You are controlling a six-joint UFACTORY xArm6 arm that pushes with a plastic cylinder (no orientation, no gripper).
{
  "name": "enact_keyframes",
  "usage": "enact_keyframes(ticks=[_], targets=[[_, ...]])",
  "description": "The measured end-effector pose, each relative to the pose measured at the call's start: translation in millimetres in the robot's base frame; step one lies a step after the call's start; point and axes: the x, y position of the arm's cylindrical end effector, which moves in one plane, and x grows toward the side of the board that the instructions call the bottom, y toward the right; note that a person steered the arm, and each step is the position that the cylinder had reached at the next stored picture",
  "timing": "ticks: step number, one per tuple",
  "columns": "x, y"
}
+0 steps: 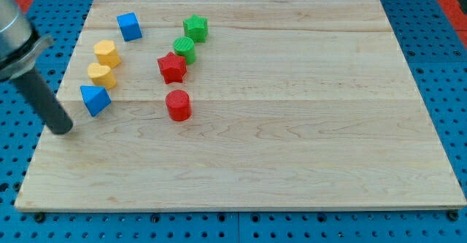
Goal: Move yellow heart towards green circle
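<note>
The yellow heart (100, 75) lies near the board's left edge, just below a yellow hexagon (106, 53). The green circle (184, 49) lies to the right of them, in the upper middle, between a green star (195, 28) and a red star (172, 67). My tip (64, 130) rests on the board near its left edge, below and left of the yellow heart. A blue triangle (95, 99) lies between my tip and the heart. My tip touches no block.
A blue cube (129, 25) lies at the upper left. A red cylinder (178, 105) lies below the red star. The wooden board (306, 126) sits on a blue pegboard; its left edge is close to my tip.
</note>
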Motion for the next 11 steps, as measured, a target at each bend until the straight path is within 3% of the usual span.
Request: enact_keyframes(ticks=[2, 3, 4, 5, 7, 11], targets=[[-19, 60], [-14, 55], [-15, 3], [-54, -2], [-67, 3], [-136, 109]])
